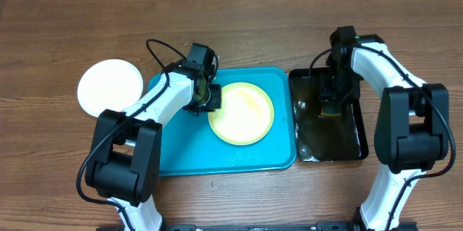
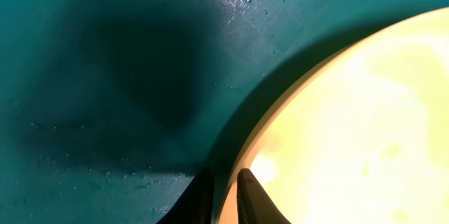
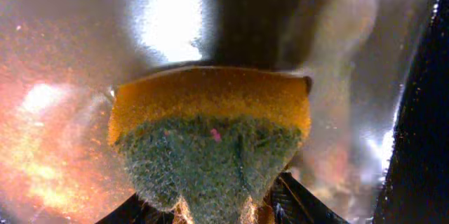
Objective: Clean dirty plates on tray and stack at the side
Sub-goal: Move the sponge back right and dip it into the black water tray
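Note:
A pale yellow plate [image 1: 242,114] lies in the turquoise tray [image 1: 217,160], right of its middle. My left gripper [image 1: 211,99] is at the plate's left rim. In the left wrist view its fingers [image 2: 226,182] are shut on the rim of the plate [image 2: 351,126], one on each side, over the wet tray floor [image 2: 105,76]. A white plate [image 1: 110,86] lies on the table left of the tray. My right gripper [image 1: 331,104] is over the black tray, opening around a yellow-and-green sponge [image 3: 210,133]. Its fingers [image 3: 210,213] are mostly hidden by the sponge.
The black tray [image 1: 347,148] stands right of the turquoise one and holds shiny water [image 3: 105,27]. Bare wooden table lies all around both trays. A cardboard edge shows at the far back.

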`<action>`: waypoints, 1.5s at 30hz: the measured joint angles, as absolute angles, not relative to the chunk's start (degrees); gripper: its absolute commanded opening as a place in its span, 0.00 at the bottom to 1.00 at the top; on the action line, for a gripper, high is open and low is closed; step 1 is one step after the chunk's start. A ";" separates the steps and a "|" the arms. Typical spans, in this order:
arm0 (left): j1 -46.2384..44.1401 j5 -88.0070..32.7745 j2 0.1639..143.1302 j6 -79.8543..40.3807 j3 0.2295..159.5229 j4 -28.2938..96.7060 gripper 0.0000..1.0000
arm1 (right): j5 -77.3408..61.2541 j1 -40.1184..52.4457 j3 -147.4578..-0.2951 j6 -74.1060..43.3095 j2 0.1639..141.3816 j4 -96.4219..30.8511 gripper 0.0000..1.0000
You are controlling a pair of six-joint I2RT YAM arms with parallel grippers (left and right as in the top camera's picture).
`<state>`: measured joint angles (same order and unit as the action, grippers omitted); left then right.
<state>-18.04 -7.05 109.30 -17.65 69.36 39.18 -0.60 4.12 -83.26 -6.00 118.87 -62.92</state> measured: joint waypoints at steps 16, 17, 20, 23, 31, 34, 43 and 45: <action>-18.04 -7.05 109.30 -17.65 69.36 39.16 0.16 | -0.60 4.12 -85.10 -5.98 118.87 -62.57 0.76; -18.02 -7.05 109.30 -17.65 69.36 39.18 0.16 | -0.58 4.12 -85.10 -5.98 118.87 -62.19 0.76; -18.02 -7.05 109.30 -17.65 69.36 39.16 0.17 | -0.60 4.12 -84.88 -6.02 118.87 -60.66 0.68; -18.04 -7.05 109.30 -17.65 69.36 39.16 0.17 | -0.60 4.12 -84.20 -6.15 118.87 -59.09 0.51; -18.04 -7.05 109.30 -17.65 69.36 39.16 0.17 | -0.19 4.14 -82.81 -5.85 118.76 -56.49 0.04; -18.02 -7.05 109.30 -17.65 69.36 39.16 0.17 | -0.01 4.14 -82.70 -6.15 118.76 -56.42 0.43; -18.04 -7.05 109.30 -17.65 69.36 39.16 0.17 | 0.01 4.16 -82.52 -6.00 118.56 -56.14 0.78; -18.04 -7.05 109.30 -17.65 69.36 39.16 0.17 | 0.21 4.16 -82.48 -5.63 118.56 -56.12 0.04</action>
<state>-18.04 -7.05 109.30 -17.65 69.36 39.16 0.21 4.16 -82.48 -5.63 118.56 -56.12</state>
